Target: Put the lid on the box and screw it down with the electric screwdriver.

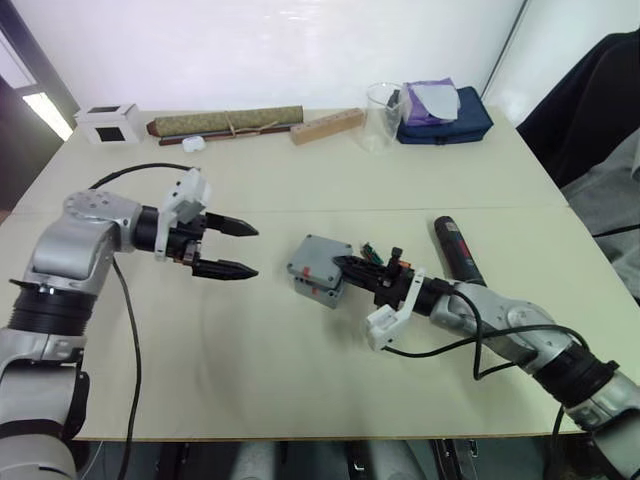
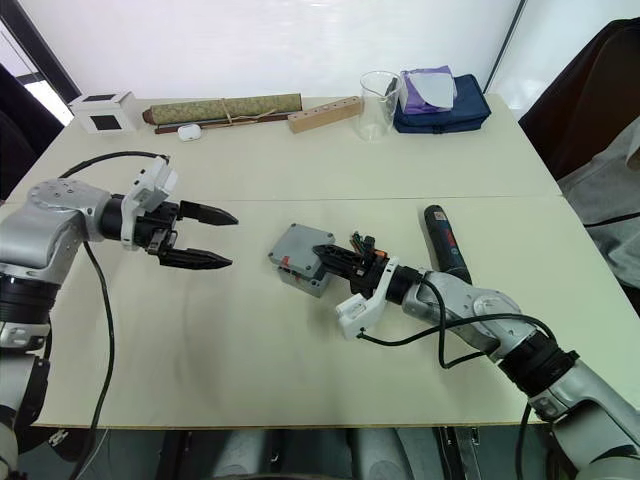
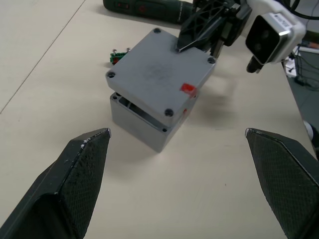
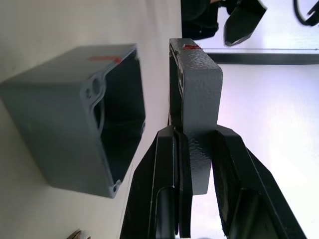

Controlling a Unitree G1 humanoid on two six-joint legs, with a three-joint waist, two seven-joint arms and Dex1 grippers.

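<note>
Flat square grey plastic lid (image 3: pixel 159 74), corner screw holes, small red mark: pinched by one edge in right gripper (image 1: pixel 345 266), clamped shut on it, held level just above box, slightly askew, a gap showing on one side. Presumably held by the far edge to keep corners free for lining up.

Small square grey plastic box (image 3: pixel 144 124), open-topped: on cream counter (image 1: pixel 300 370), directly under right gripper's tips, between the two grippers.

Left gripper (image 1: pixel 240 250), two black fingers spread wide, empty: hovering well apart from box, aimed toward it; probably waiting to steady the box.

Black cylindrical electric screwdriver (image 1: pixel 457 250), red mark: lying on counter just beyond right forearm, untouched. Small green part (image 3: pixel 115 56) on counter beside box.

Left wrist view: lid's top face, offset over box rim. Right wrist view: lid edge-on between the fingers (image 4: pixel 159 184), box interior and corner post beside it, detail hidden from the head views.
</note>
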